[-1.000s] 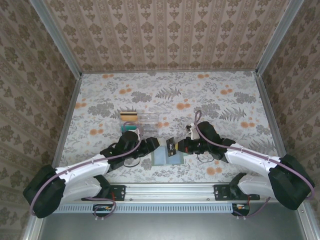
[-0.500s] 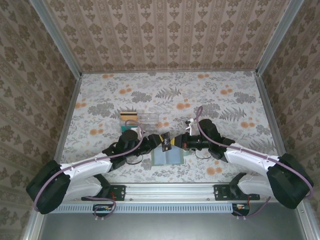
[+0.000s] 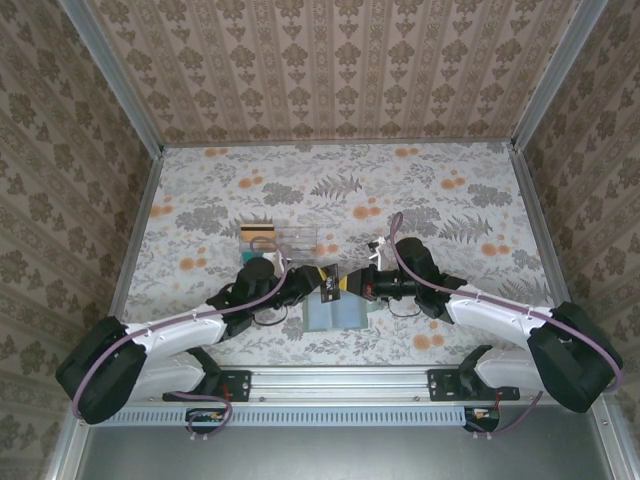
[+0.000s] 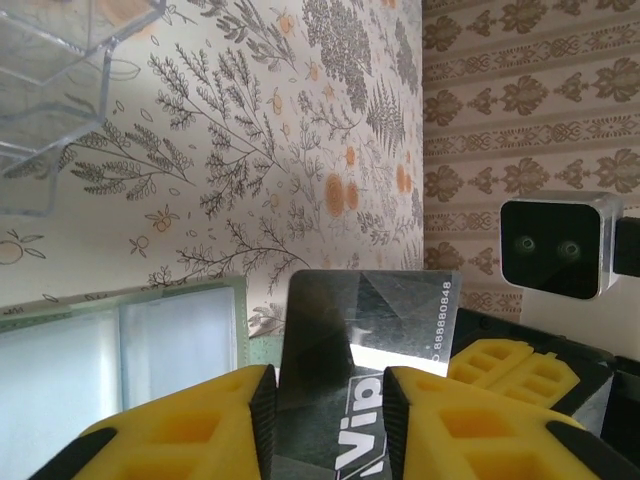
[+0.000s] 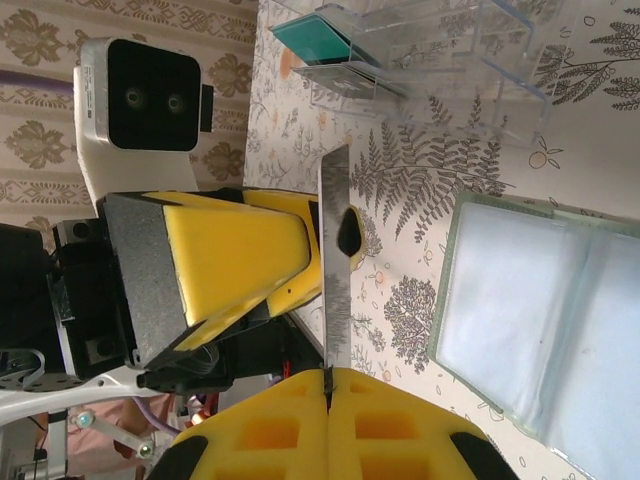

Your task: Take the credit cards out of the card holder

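A dark credit card (image 3: 329,286) marked "Vip" hangs upright above the table between my two grippers. My right gripper (image 5: 328,375) is shut on its right-hand edge, and the card (image 5: 335,250) shows there edge-on. My left gripper (image 4: 328,372) faces it from the other side. Its jaws stand a little apart, with the card's face (image 4: 360,320) showing in the gap. Whether its pads touch the card I cannot tell. The card holder (image 3: 335,315) lies open and flat on the table just below the grippers, its pale clear panels (image 5: 540,320) facing up.
A clear compartment tray (image 3: 285,240) stands just beyond the left gripper. It holds a teal card (image 5: 312,38) and a gold one (image 3: 258,233). Patterned walls close in the table's far side, left and right. The two grippers' fingertips are close together.
The right gripper has carried the card up and to the left, off the card holder. The left gripper has come in to meet it, and its jaws have narrowed.
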Controlling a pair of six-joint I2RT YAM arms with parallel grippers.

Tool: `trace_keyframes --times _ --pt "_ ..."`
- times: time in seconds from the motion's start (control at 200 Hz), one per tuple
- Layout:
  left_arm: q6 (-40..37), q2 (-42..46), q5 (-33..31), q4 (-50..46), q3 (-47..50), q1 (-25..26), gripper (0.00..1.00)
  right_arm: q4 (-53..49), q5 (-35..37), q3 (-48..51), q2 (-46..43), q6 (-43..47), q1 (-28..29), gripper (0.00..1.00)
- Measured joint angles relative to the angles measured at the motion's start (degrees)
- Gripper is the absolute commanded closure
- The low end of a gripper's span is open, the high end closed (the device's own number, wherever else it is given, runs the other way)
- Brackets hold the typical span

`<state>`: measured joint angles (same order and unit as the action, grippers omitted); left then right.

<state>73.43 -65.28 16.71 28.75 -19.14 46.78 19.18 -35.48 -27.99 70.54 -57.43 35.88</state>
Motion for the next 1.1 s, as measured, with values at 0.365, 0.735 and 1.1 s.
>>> trace_keyframes --times 0.365,0.735,1.1 --pt "0.1 1.8 0.3 0.0 0.7 -0.4 0.65 0.0 -0.2 0.0 0.5 0.2 -0.2 1.00" --pt "-0.7 3.7 3.5 -0.5 0.7 -0.4 0.88 -0.1 -0.1 0.0 0.7 0.2 -0.7 1.00" --pt "-2.8 10.6 3.2 -9.0 0.7 -1.7 1.00 -4.9 0.8 0.1 0.1 2.7 -1.3 0.31"
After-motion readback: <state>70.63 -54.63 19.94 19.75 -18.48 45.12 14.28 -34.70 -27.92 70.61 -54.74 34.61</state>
